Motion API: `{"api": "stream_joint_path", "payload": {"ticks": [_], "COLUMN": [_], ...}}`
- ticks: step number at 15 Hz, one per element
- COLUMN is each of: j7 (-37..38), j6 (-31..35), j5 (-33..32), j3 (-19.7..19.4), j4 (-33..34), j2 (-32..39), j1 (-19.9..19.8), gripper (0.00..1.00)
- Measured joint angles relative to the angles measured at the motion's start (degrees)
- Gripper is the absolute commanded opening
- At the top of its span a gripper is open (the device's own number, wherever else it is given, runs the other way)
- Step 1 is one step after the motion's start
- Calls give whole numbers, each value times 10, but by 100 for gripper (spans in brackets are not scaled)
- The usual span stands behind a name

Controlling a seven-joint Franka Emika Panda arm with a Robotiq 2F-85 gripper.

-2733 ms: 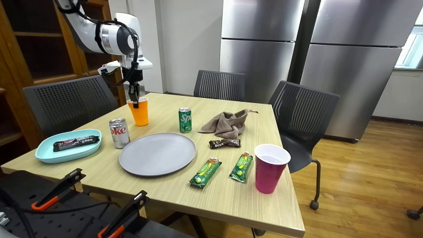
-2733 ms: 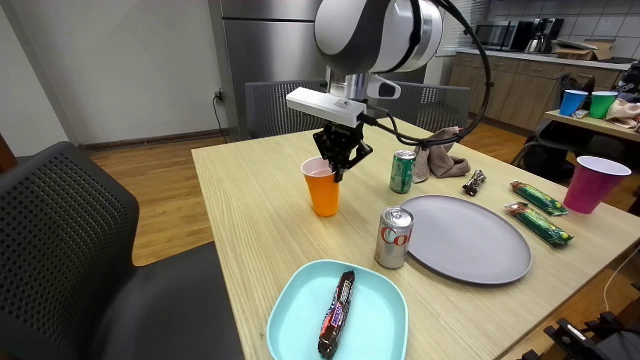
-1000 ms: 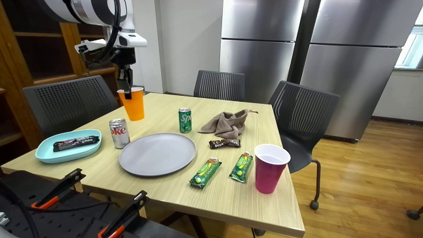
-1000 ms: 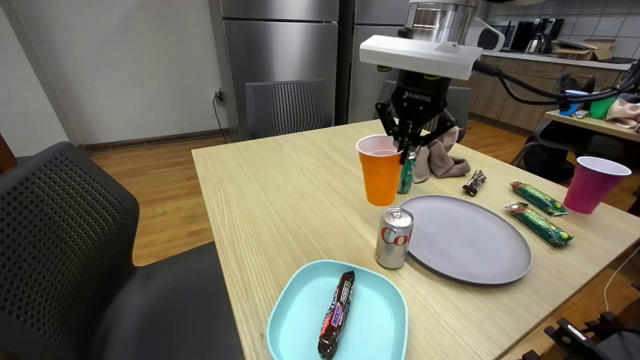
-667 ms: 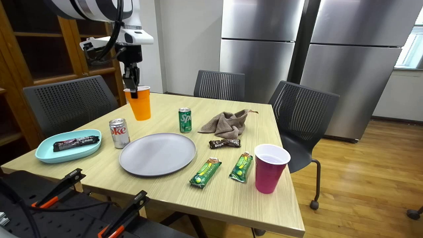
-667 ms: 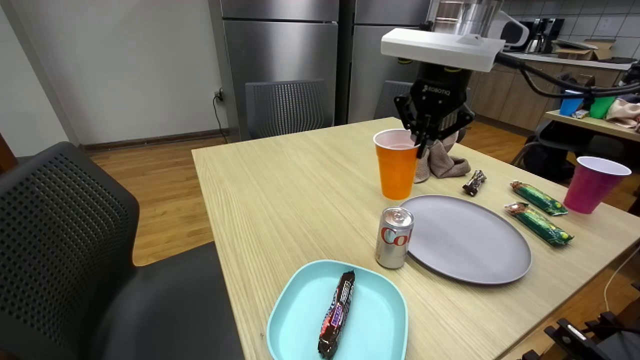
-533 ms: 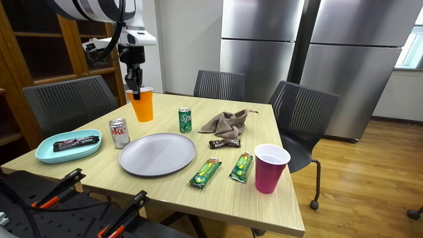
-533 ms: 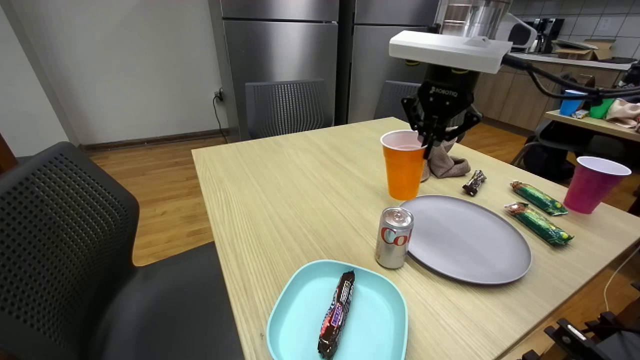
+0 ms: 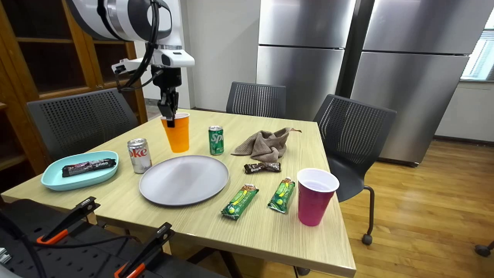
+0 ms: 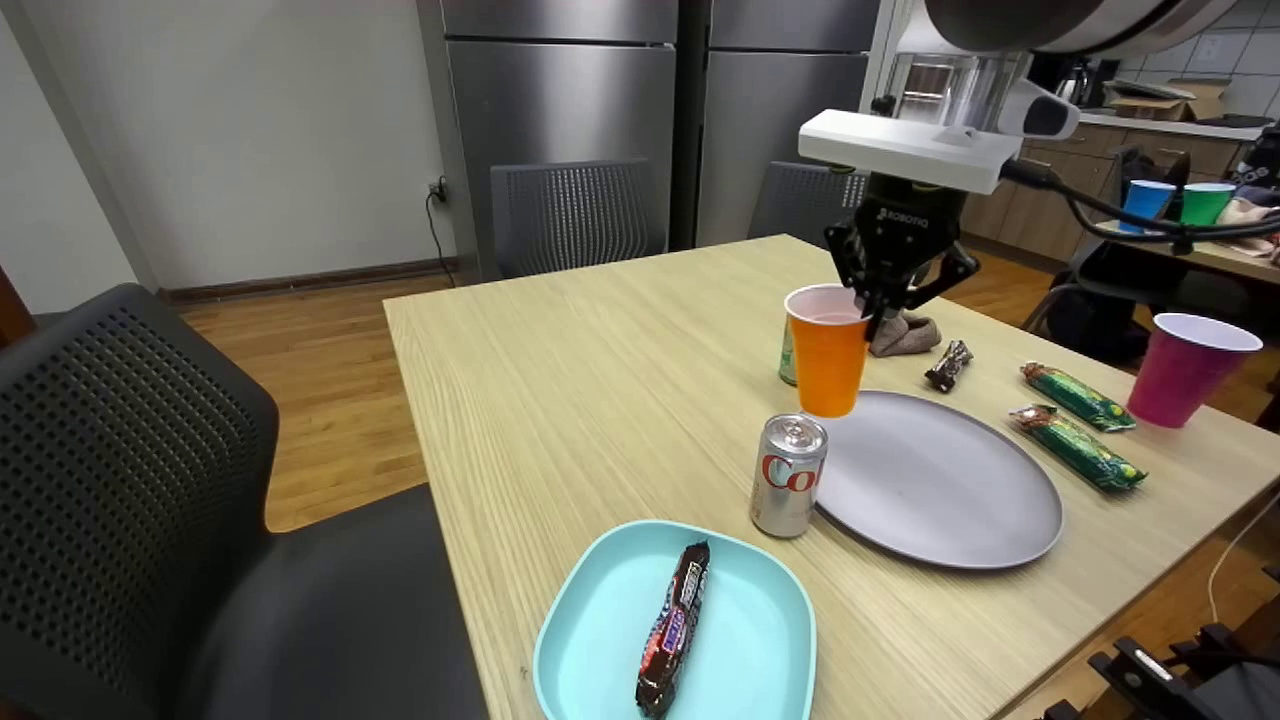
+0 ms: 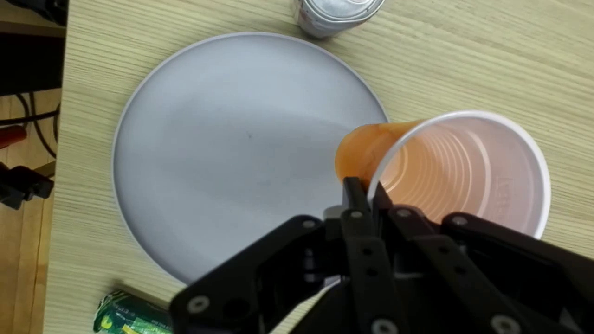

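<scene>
1. Orange cup (image 11: 445,171): suspended from the gripper (image 11: 369,188) by its rim, near the edge of the gray plate (image 11: 241,139). The base appears clear of the tabletop (image 10: 560,400); the height of the gap cannot be read.
2. Grip: the jaws are clamped on the cup wall, one inside the rim and one outside. Apply steady, moderate pressure; a thin wall is likely to buckle if squeezed hard and to slip if jerked.
3. Attitude: the cup (image 9: 180,136) is close to upright, with a slight lean in an exterior view. Since it is supported on one side only, move slowly and limit wrist rotation to prevent swing.
4. Clearance: in the wrist view, the base overlaps the plate's rim. Lower only where the full base meets one level surface; a base set half on the rim would probably tip.
5. Adjacent items: the silver Coke can (image 9: 139,156) stands just beside the plate, and the green Sprite can (image 9: 216,140) stands near the cup. In an exterior view the cup (image 10: 828,365) partly hides the Sprite can; check that gap in more than one view.
6. Outer items: the brown cloth (image 9: 266,144) lies past the Sprite can; the magenta cup (image 9: 316,197) stands well apart, near the tabletop's edge. Stay above both if traveling that way.
</scene>
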Motion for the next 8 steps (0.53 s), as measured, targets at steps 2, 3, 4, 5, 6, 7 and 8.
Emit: {"api": "stream_joint_path", "payload": {"ticks": [2, 3, 4, 5, 6, 7, 8], "j7": [3, 4, 4, 4, 4, 4, 4], "j6": [7, 11, 14, 15, 16, 18, 19], "j5": [0, 0, 0, 0, 0, 0, 0], "j3": [0, 0, -1, -2, -3, -5, -6], "j4": [4, 7, 9, 11, 14, 16, 18], "j2": [20, 29, 38, 45, 52, 58, 63], "j1": [0, 0, 0, 0, 0, 0, 0], "gripper": [1, 1, 1, 1, 1, 1, 16]}}
